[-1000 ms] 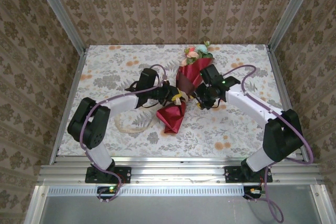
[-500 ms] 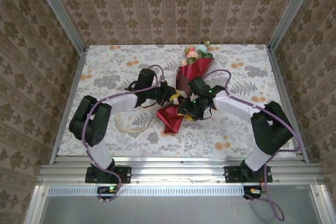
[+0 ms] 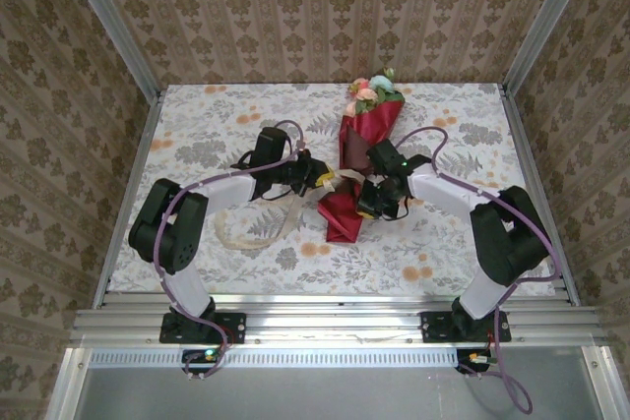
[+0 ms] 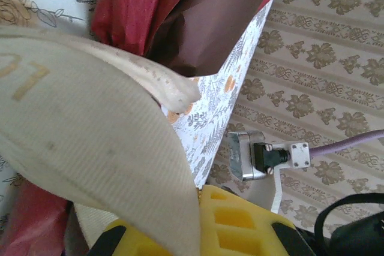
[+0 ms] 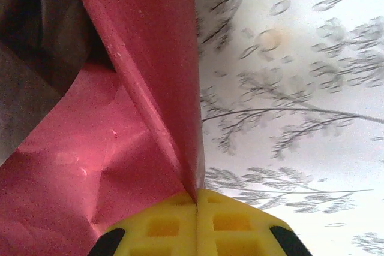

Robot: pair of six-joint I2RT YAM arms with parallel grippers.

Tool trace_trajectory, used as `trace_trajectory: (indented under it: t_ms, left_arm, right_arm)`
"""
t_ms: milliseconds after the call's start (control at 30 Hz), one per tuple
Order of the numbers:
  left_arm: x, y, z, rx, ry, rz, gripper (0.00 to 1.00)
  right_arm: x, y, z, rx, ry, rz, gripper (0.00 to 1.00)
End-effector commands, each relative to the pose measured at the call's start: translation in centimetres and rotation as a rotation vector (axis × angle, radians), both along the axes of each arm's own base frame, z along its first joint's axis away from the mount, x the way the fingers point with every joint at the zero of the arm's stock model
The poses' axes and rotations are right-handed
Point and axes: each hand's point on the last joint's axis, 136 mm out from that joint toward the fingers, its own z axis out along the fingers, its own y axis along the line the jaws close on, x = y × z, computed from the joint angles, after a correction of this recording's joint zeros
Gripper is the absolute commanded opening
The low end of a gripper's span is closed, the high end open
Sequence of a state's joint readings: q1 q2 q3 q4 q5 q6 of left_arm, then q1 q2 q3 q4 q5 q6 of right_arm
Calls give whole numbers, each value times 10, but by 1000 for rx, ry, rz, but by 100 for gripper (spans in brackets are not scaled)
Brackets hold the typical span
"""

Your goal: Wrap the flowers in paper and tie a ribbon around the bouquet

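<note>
The bouquet (image 3: pixel 362 145) lies slantwise on the table, a red paper (image 5: pixel 120 160) cone with pink and pale blue flowers (image 3: pixel 367 91) at its far end. My left gripper (image 3: pixel 323 180) sits just left of the cone's middle, shut on the beige ribbon (image 4: pixel 90 130). The ribbon rises from between the yellow pads (image 4: pixel 252 220) and runs toward the maroon and red paper (image 4: pixel 204 22). The rest of the ribbon (image 3: pixel 239 238) trails in a loop on the cloth to the left. My right gripper (image 3: pixel 366 206) is on the cone's right side, low down. It is shut on a fold of the red paper at its fingertips (image 5: pixel 197 196).
The floral tablecloth (image 3: pixel 443 233) has free room to the right of the bouquet and along the front edge. Aluminium posts and patterned walls (image 3: pixel 325 17) close in the table on three sides. The right arm's purple cable (image 3: pixel 433 135) arches beside the cone.
The right gripper swung in to the cone's lower end, took hold of the paper and drew it right. The crumpled lower end has straightened and the bouquet has shifted slightly away.
</note>
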State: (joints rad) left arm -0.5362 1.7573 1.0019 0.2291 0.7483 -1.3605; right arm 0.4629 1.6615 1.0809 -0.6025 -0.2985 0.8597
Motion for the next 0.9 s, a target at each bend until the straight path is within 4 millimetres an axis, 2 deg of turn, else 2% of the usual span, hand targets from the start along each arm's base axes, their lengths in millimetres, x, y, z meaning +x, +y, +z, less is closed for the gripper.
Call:
trace_trajectory:
  t_ms: [0, 233, 333, 400, 533, 600, 700, 867]
  left_arm:
    - [9, -10, 13, -63, -4, 30, 0]
    - [26, -24, 10, -87, 12, 60, 0]
    - [29, -27, 8, -100, 21, 70, 0]
    - [31, -29, 10, -121, 23, 76, 0]
    - [31, -31, 15, -143, 19, 75, 0]
    - [30, -32, 17, -146, 15, 74, 0]
    - [28, -33, 21, -152, 9, 73, 0]
    - [27, -34, 28, -171, 6, 77, 0]
  right_arm:
    - [1, -22, 11, -71, -26, 27, 0]
    - [-2, -50, 14, -163, -10, 80, 0]
    - [-2, -55, 22, -187, -27, 71, 22]
    - [0, -58, 33, -193, -50, 43, 30]
    - [10, -64, 63, -196, -101, -84, 34]
    - [16, -66, 71, -198, -94, -178, 34]
    - [34, -57, 77, -141, -73, -335, 32]
    - [65, -38, 67, -48, 8, -532, 32]
